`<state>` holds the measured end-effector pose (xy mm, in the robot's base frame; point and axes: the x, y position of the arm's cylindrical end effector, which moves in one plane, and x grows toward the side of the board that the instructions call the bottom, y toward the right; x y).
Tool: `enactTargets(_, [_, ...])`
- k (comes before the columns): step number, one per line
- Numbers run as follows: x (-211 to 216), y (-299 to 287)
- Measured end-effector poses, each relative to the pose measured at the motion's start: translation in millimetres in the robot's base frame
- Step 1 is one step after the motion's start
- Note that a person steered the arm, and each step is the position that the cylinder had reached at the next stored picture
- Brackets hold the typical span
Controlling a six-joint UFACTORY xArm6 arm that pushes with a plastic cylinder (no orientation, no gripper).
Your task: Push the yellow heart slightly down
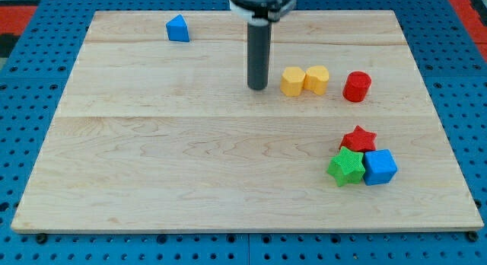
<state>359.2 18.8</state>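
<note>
Your arm has no gripper here, so nothing opens, shuts or holds anything. It ends in a dark rod that stands straight up, and my tip [258,87] rests on the wooden surface [190,158].

Look just to the view's right of my tip. Two yellow blocks sit there side by side, touching each other. The nearer one [292,81] is close beside my tip but not touching it. The farther one [317,79] has a notch on top, so it looks like the yellow heart, but the shapes are small and you cannot be fully sure which is which.

Farther to the view's right of my tip, past the yellow pair, stands a red cylinder [356,87], a little apart from them.

Down and to the view's right of my tip, well apart, three blocks huddle together: a red star [358,138], a green star [346,167] and a blue cube [380,167], all touching.

Up and to the view's left of my tip, well apart, sits a small blue block [177,28] near the top edge.
</note>
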Motion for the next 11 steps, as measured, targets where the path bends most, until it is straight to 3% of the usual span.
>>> enactTargets(1, [-55,0])
enactTargets(2, [-60,47])
enactTargets(4, [-43,54])
enactTargets(6, [-25,97])
enactTargets(11, [46,103])
